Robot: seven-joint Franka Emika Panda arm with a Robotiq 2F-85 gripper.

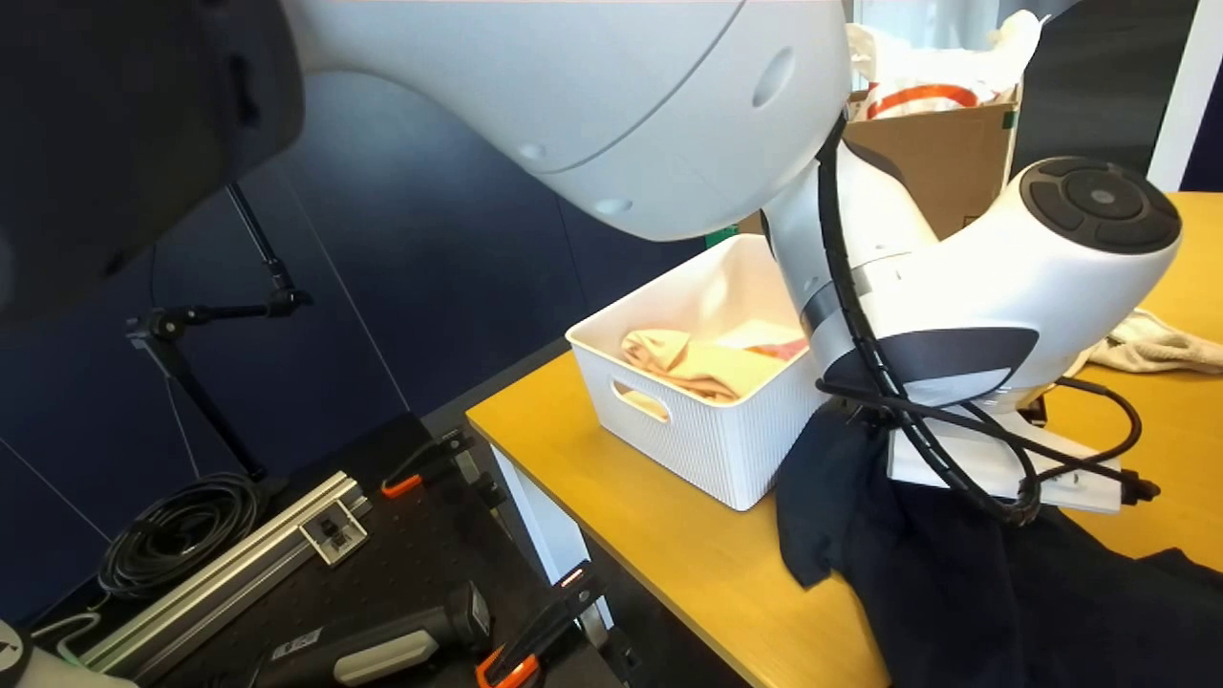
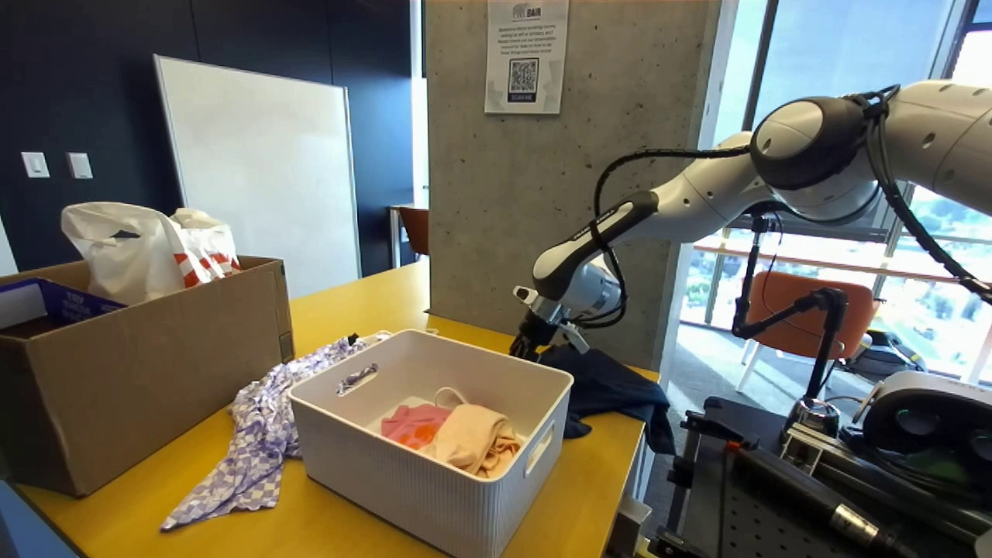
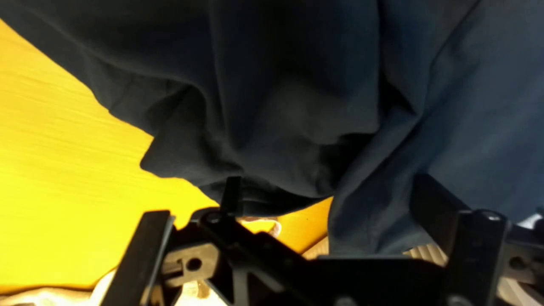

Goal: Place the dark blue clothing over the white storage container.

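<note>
The dark blue clothing (image 1: 965, 573) lies crumpled on the yellow table beside the white storage container (image 1: 688, 444). In an exterior view it sits behind the container, the clothing (image 2: 612, 387) hanging partly over the table edge near the container (image 2: 387, 480). My gripper (image 2: 525, 346) points down at the clothing, just past the container's far side. In the wrist view my gripper (image 3: 329, 189) is open, its fingers wide apart. Folds of the clothing (image 3: 293, 106) lie in front of and between the fingers. Whether the fingertips touch the cloth is unclear.
Peach cloth (image 2: 473, 438) and pink cloth (image 2: 415, 425) lie inside the container. A purple checkered cloth (image 2: 256, 434) lies beside it. A cardboard box (image 2: 155, 372) with white bags stands on the table. A concrete pillar (image 2: 558, 201) rises close behind the arm.
</note>
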